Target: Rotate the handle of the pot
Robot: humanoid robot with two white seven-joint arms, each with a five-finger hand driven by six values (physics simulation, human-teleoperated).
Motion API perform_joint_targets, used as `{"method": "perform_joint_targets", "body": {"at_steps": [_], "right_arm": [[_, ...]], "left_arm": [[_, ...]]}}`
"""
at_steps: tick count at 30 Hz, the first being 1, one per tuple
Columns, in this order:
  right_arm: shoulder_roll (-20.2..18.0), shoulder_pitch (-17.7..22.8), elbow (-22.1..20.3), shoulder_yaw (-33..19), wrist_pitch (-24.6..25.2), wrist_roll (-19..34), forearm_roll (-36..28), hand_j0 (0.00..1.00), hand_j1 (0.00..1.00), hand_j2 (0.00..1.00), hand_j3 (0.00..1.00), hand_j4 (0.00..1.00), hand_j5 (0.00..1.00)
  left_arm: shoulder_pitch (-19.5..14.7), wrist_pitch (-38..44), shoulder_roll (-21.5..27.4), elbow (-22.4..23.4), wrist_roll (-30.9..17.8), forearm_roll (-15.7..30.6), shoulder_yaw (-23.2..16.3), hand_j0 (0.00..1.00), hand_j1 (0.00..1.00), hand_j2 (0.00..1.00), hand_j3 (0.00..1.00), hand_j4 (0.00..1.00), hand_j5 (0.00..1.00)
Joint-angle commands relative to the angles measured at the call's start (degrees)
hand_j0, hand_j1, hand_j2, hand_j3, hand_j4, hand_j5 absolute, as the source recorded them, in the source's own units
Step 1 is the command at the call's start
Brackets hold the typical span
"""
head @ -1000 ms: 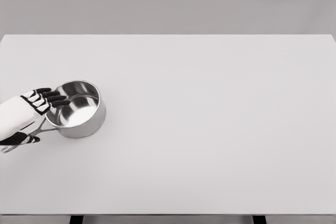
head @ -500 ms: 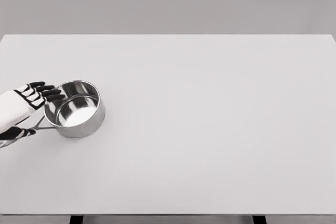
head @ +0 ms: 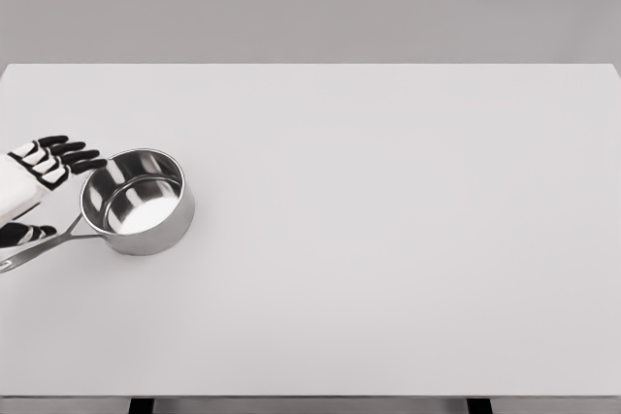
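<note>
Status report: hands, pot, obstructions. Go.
Left hand open, beside the pot's rim, holding nothing. Right hand not in view. Steel saucepan upright on table, handle pointing lower left. Nothing around the pot.

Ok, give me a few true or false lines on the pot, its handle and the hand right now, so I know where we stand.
1. The pot stands upright on the table. True.
2. The handle points toward the right edge of the table. False: it runs to the lower left, toward the picture's left edge.
3. The left hand has its fingers spread and holds nothing. True.
4. The left hand's fingers reach into the pot. False: they end left of the rim, outside it.
5. The pot is empty. True.
6. The right hand rests beside the pot. False: no right hand is in view.
</note>
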Motion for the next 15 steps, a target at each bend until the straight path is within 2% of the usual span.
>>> {"method": "perform_joint_targets", "body": {"at_steps": [1,15], "right_arm": [[0.0,0.0,0.0,0.0,0.0,0.0,0.0,1.00,1.00,1.00,1.00,1.00,1.00],[0.0,0.0,0.0,0.0,0.0,0.0,0.0,1.00,1.00,1.00,1.00,1.00,1.00]], "left_arm": [[0.0,0.0,0.2,0.0,1.4,0.4,-0.1,1.00,1.00,1.00,1.00,1.00,1.00],[3.3,0.0,1.5,0.0,1.9,-0.4,-0.8,1.00,1.00,1.00,1.00,1.00,1.00]]}}
